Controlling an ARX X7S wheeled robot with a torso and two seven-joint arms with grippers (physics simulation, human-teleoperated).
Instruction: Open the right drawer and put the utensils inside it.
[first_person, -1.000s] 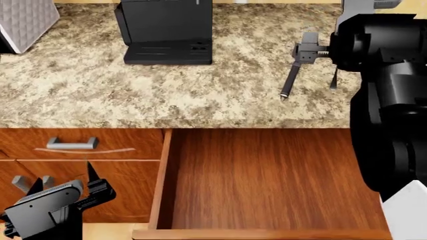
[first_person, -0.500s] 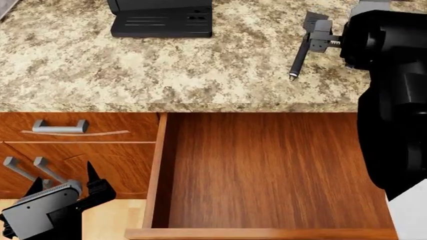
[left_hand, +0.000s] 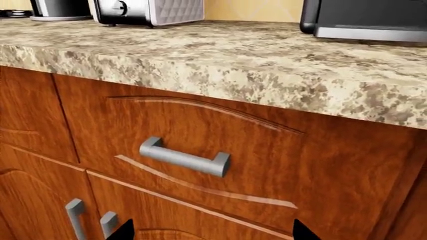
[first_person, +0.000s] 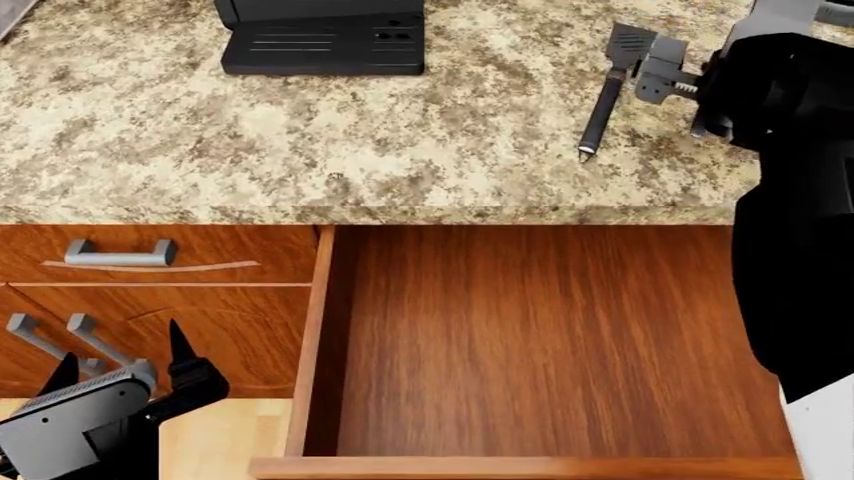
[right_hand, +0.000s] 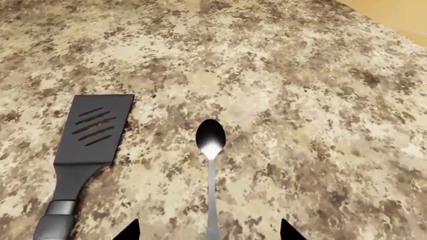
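Your right drawer (first_person: 547, 340) stands pulled well out below the bench (first_person: 267, 140), its wood-grain floor bare, so the opening step looks done and the loading not yet begun. Two utensils wait on the bench behind it: one spatula (right_hand: 83, 145) with a slotted blade, and one spoon (right_hand: 211, 165) lying just beside it, apart and roughly parallel. You have the right hand (right_hand: 208, 232) hanging above the spoon's handle, fingertips spread on either side of it and gripping nothing; that straddle probably means the spoon is your first pick. In the head view the spatula shows plainly, while the spoon is mostly hidden by the right arm. The left hand (first_person: 120, 365) sits low by the cabinet fronts, open and empty, facing the narrower drawer with its grey handle (left_hand: 185, 157), out of the way so the open drawer is free for the drop.
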